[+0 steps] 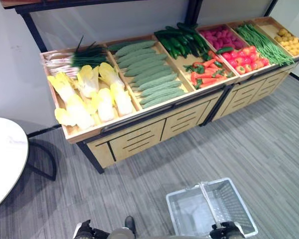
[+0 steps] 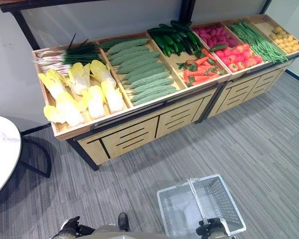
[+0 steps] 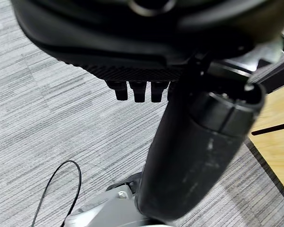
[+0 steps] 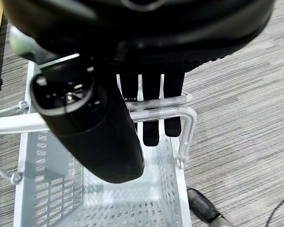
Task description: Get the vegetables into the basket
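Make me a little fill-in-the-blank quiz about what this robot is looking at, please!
1. The grey basket has nothing in it: it is ____.
2. The right hand has its fingers hooked under the basket's ____.
3. In the wooden stand, the bumpy green gourds lie between the pale yellow cabbages and the orange ____.
4. The left hand hangs over the grey ____, holding nothing.

Missing words: empty; handles; carrots; floor

Empty grey basket [image 1: 212, 206] (handles up); vegetables [image 1: 149, 74] shelved.
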You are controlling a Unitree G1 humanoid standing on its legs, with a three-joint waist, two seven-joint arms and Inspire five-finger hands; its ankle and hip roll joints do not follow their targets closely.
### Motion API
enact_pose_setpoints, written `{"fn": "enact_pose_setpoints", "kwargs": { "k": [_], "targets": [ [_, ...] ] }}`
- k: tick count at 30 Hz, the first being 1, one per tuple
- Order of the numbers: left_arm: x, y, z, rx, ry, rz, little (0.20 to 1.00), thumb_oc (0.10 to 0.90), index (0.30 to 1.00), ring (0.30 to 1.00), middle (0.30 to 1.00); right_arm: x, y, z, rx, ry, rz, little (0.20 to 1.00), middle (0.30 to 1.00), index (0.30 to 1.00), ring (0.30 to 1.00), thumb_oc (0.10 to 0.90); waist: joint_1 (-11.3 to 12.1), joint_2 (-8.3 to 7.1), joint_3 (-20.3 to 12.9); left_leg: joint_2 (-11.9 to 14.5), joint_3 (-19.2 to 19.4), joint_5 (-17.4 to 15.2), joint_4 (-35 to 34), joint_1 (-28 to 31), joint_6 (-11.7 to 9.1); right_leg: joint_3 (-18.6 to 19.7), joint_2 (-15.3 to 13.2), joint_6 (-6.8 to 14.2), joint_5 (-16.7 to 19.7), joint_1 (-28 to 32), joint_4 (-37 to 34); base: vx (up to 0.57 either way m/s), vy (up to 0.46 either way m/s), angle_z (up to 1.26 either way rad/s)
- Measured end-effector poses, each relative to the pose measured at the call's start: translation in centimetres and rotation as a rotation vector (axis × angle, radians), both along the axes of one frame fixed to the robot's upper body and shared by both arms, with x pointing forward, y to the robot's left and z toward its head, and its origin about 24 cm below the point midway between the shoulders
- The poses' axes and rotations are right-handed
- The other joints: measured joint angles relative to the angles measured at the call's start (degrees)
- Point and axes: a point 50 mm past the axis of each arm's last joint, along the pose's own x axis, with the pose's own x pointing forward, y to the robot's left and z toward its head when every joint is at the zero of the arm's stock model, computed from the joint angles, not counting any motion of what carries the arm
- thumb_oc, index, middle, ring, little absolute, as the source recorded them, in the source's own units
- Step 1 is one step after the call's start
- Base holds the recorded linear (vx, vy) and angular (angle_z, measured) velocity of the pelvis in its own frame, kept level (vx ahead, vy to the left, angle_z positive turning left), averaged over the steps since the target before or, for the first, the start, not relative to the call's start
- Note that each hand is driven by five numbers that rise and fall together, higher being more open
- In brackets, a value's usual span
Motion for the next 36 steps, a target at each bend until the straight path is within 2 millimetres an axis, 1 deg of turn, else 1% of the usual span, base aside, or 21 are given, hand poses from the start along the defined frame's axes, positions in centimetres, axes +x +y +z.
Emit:
{"fn": "enact_pose_setpoints", "kwargs": {
  "k": [5, 7, 9, 10, 11, 12, 13, 14, 15, 16, 17, 18, 20, 21, 22, 24, 27, 29, 31, 33, 36],
  "targets": [
    [0.0, 0.0, 0.0, 0.000, -0.001, 0.004, 1.000, 0.900, 1.000, 1.000, 1.000, -0.8, -0.3, -0.1, -0.007, 0.038, -0.012, 0.300, 0.300, 0.300, 0.300, 0.400, 0.51, -0.53, -0.28, 0.57, -0.09, -0.67, 1.27, -1.43, -1.44, 0.47, 0.43, -0.01, 0.00, -0.86, -0.42, 0.05, 0.107, -0.05],
    [0.1, 0.0, 0.0, -0.001, -0.004, 0.003, 1.000, 0.900, 1.000, 1.000, 1.000, -1.2, -0.7, 0.0, -0.016, 0.048, -0.022, 0.300, 0.300, 0.300, 0.300, 0.400, 0.42, -0.52, -0.28, 0.42, -0.09, -0.75, 1.14, -2.07, -1.39, 0.67, 0.06, -0.03, 0.00, -1.97, 0.49, -0.02, 0.208, -0.02],
    [0.2, -0.5, -0.1, -0.011, 0.002, -0.015, 1.000, 0.900, 1.000, 1.000, 1.000, -1.3, -1.4, 0.2, -0.029, 0.044, -0.050, 0.300, 0.300, 0.300, 0.300, 0.400, -0.05, 0.72, -0.54, 0.60, -0.28, -0.79, 0.88, -2.70, -0.70, 0.53, -1.25, 0.10, -0.26, -5.33, 7.64, -0.01, 0.218, 0.11],
    [0.6, -1.0, -0.2, -0.013, 0.005, -0.064, 1.000, 0.900, 1.000, 1.000, 1.000, -1.8, -2.3, 0.4, -0.046, 0.049, -0.067, 0.300, 0.300, 0.300, 0.300, 0.400, -1.37, 2.38, -0.25, 0.41, -2.13, -1.10, 0.37, -1.66, 0.35, 4.04, -3.72, -0.23, -0.43, -9.89, 20.56, 0.09, 0.179, 0.70],
    [0.7, -1.1, -0.1, -0.007, 0.012, -0.107, 1.000, 0.900, 1.000, 1.000, 1.000, -1.8, -2.6, 0.5, -0.056, 0.034, -0.073, 0.300, 0.300, 0.300, 0.300, 0.400, -3.88, 2.95, -0.06, 0.12, -5.02, -1.67, 0.32, -1.55, 1.18, 9.12, -4.63, -1.64, -0.44, -12.84, 28.03, 0.14, 0.061, 1.00],
    [1.1, -1.0, 0.0, 0.002, 0.008, -0.137, 1.000, 0.900, 1.000, 1.000, 1.000, -1.9, -2.8, 0.6, -0.057, 0.022, -0.097, 0.300, 0.300, 0.300, 0.300, 0.400, -5.05, 3.28, 0.19, -0.59, -6.52, -1.68, -0.21, -1.42, 1.84, 13.66, -4.75, -1.47, -1.19, -15.34, 31.40, 0.15, 0.032, 0.94],
    [1.9, -1.1, 0.2, 0.010, -0.006, -0.174, 1.000, 0.900, 1.000, 1.000, 1.000, -2.1, -2.7, 0.5, -0.045, 0.018, -0.140, 0.300, 0.300, 0.300, 0.300, 0.400, -5.95, 2.93, 0.76, -0.95, -7.77, -1.81, -0.33, -1.46, 2.16, 23.27, -1.75, -1.10, -2.67, -18.54, 30.81, 0.25, -0.043, 0.78],
    [2.8, -0.5, 0.6, 0.026, -0.029, -0.174, 1.000, 0.900, 1.000, 1.000, 1.000, -1.3, -2.7, 0.6, -0.047, 0.001, -0.152, 0.300, 0.300, 0.300, 0.300, 0.400, -7.13, 2.89, 2.23, -0.67, -8.76, -1.59, -0.57, -1.47, 2.73, 31.31, 2.01, -1.23, -3.31, -21.30, 24.49, 0.27, -0.088, 0.41],
    [3.3, -0.7, 0.6, 0.022, -0.041, -0.183, 1.000, 0.900, 1.000, 1.000, 1.000, -1.1, -2.8, 0.7, -0.049, -0.010, -0.158, 0.300, 0.300, 0.300, 0.300, 0.400, -7.22, 3.46, 3.01, -0.85, -9.13, -1.84, -0.37, -1.16, 2.43, 31.48, 2.37, -1.63, -3.13, -24.05, 21.28, 0.31, -0.108, 0.34],
    [3.7, -1.1, 0.7, 0.013, -0.050, -0.188, 1.000, 0.900, 1.000, 1.000, 1.000, -0.9, -2.9, 0.8, -0.050, -0.016, -0.162, 0.300, 0.300, 0.300, 0.300, 0.400, -7.92, 3.64, 3.51, -0.57, -9.93, -1.85, -0.31, -0.64, 2.32, 33.32, 4.40, -1.85, -2.75, -24.79, 16.63, 0.15, -0.059, 0.74],
    [4.0, -1.3, 0.6, 0.010, -0.048, -0.190, 1.000, 0.900, 1.000, 1.000, 1.000, -1.2, -2.9, 0.7, -0.050, -0.017, -0.160, 0.300, 0.300, 0.300, 0.300, 0.400, -10.61, 5.13, 4.91, 0.11, -14.02, -2.16, -0.62, -0.10, 1.34, 39.57, 9.09, -2.16, 0.82, -24.58, 6.59, 0.08, -0.056, 1.24],
    [4.4, -1.6, 0.7, -0.002, -0.062, -0.192, 1.000, 0.900, 1.000, 1.000, 1.000, -1.8, -2.6, 0.5, -0.045, 0.003, -0.169, 0.300, 0.300, 0.300, 0.300, 0.400, -11.36, 5.02, 5.02, -0.43, -15.48, -1.87, -0.62, 0.44, 1.31, 40.70, 9.35, -1.56, 3.93, -24.52, 4.46, 0.04, -0.067, 1.59],
    [3.9, -2.0, 0.5, -0.018, -0.073, -0.195, 1.000, 0.900, 1.000, 1.000, 1.000, -4.1, -2.4, 0.1, -0.041, 0.073, -0.192, 0.300, 0.300, 0.300, 0.300, 0.400, -10.56, 3.21, 4.35, -2.36, -16.94, -1.72, -0.60, 2.25, 1.09, 38.86, 7.32, -2.97, 11.86, -24.36, 6.16, 0.05, -0.107, 0.76],
    [3.3, -2.6, 0.3, -0.035, -0.075, -0.193, 1.000, 0.900, 1.000, 1.000, 1.000, -4.3, -2.5, 0.2, -0.057, 0.083, -0.196, 0.300, 0.300, 0.300, 0.300, 0.400, -9.99, 3.71, 4.09, -1.72, -17.01, -2.54, -0.56, 2.81, 1.01, 37.69, 7.51, -2.76, 13.47, -23.81, 5.07, 0.06, -0.110, 0.09],
    [2.6, -2.7, 0.0, -0.039, -0.057, -0.185, 1.000, 0.900, 1.000, 1.000, 1.000, -4.1, -2.7, 0.3, -0.061, 0.075, -0.193, 0.300, 0.300, 0.300, 0.300, 0.400, -9.66, 4.48, 3.75, -1.05, -17.13, -2.80, -0.31, 2.74, 0.07, 36.64, 7.91, -2.98, 14.13, -23.11, 3.05, 0.08, -0.103, -0.07],
    [1.7, -2.3, -0.1, -0.043, -0.041, -0.131, 1.000, 0.900, 1.000, 1.000, 1.000, -3.9, -2.7, 0.3, -0.054, 0.071, -0.181, 0.300, 0.300, 0.300, 0.300, 0.400, -8.99, 4.69, 3.62, 0.71, -17.27, -3.02, -0.28, 3.05, -1.18, 35.99, 9.47, -4.32, 16.04, -20.50, -1.39, 0.09, -0.089, -0.01],
    [1.3, -2.1, -0.2, -0.039, -0.028, -0.129, 1.000, 0.900, 1.000, 1.000, 1.000, -4.0, -2.5, 0.2, -0.043, 0.084, -0.157, 0.300, 0.300, 0.300, 0.300, 0.400, -8.75, 4.69, 3.43, 2.37, -17.58, -3.92, -0.28, 4.98, -2.68, 35.08, 10.99, -5.83, 17.53, -16.44, -6.26, 0.05, -0.057, 0.03],
    [1.4, -2.3, -0.2, -0.043, -0.032, -0.140, 1.000, 0.900, 1.000, 1.000, 1.000, -3.5, -2.5, 0.2, -0.039, 0.068, -0.148, 0.300, 0.300, 0.300, 0.300, 0.400, -8.69, 5.01, 3.24, 3.32, -17.42, -4.30, -0.28, 5.49, -3.31, 35.02, 11.81, -6.30, 17.40, -15.59, -7.01, 0.04, -0.061, -0.03],
    [2.0, -2.9, -0.1, -0.054, -0.047, -0.211, 1.000, 0.900, 1.000, 1.000, 1.000, -2.9, -2.7, 0.4, -0.041, 0.047, -0.142, 0.300, 0.300, 0.300, 0.300, 0.400, -8.77, 6.08, 2.50, 4.60, -17.50, -4.43, -0.28, 6.13, -4.24, 34.68, 13.11, -7.17, 17.00, -14.84, -7.01, 0.03, -0.064, 0.02],
    [2.1, -3.1, -0.1, -0.072, -0.038, -0.251, 1.000, 0.900, 1.000, 1.000, 1.000, -2.7, -3.1, 0.6, -0.046, 0.038, -0.138, 0.300, 0.300, 0.300, 0.300, 0.400, -8.87, 6.77, 2.08, 4.91, -17.52, -4.54, -0.29, 6.19, -4.60, 34.61, 13.38, -7.15, 16.73, -14.78, -7.01, 0.00, 0.000, 0.00],
    [1.9, -3.0, -0.1, -0.093, -0.005, -0.409, 1.000, 0.900, 1.000, 1.000, 1.000, -2.7, -5.0, 1.3, -0.070, 0.043, -0.123, 0.300, 0.300, 0.300, 0.300, 0.400, -8.85, 8.47, 1.38, 4.98, -17.58, -4.61, -0.32, 6.03, -4.94, 34.51, 13.43, -7.70, 16.26, -14.87, -7.01, 0.00, 0.000, 0.00]
  ]
}}
